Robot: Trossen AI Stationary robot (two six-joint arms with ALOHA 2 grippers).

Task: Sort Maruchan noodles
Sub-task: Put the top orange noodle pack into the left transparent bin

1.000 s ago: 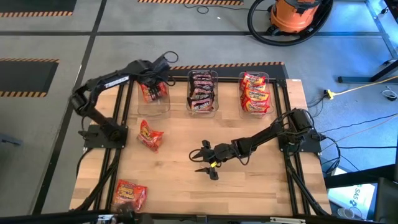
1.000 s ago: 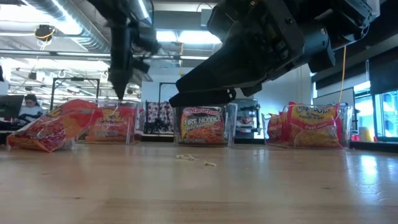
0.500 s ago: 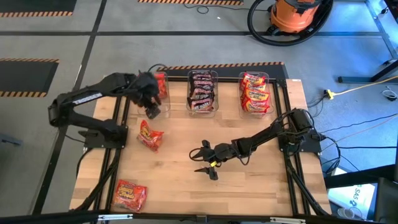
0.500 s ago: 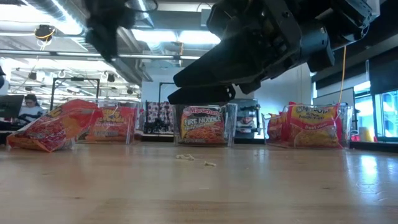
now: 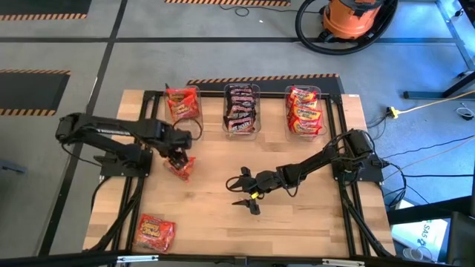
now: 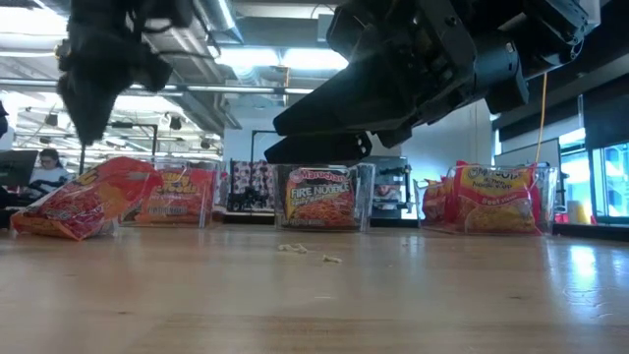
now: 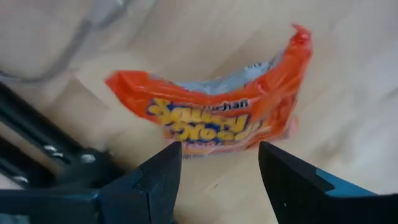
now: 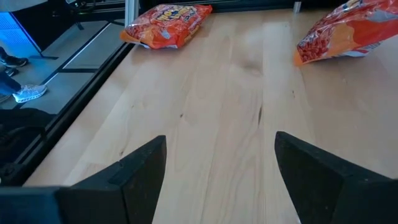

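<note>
Left gripper (image 7: 217, 177) poised over loose packet, jaws apart, nothing held.
Orange-red noodle packet (image 5: 180, 166) lies on the table (image 5: 297, 222) below it; pick-up step. Next: descend, straddle, close. Right gripper (image 5: 249, 194) waits mid-table, spread. Another packet (image 5: 154, 231) remains near the front-left corner.

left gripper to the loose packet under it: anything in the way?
Nothing visible. The left gripper hangs open right above the orange-red packet, bare table around it. The right gripper waits mid-table, well clear.
</note>
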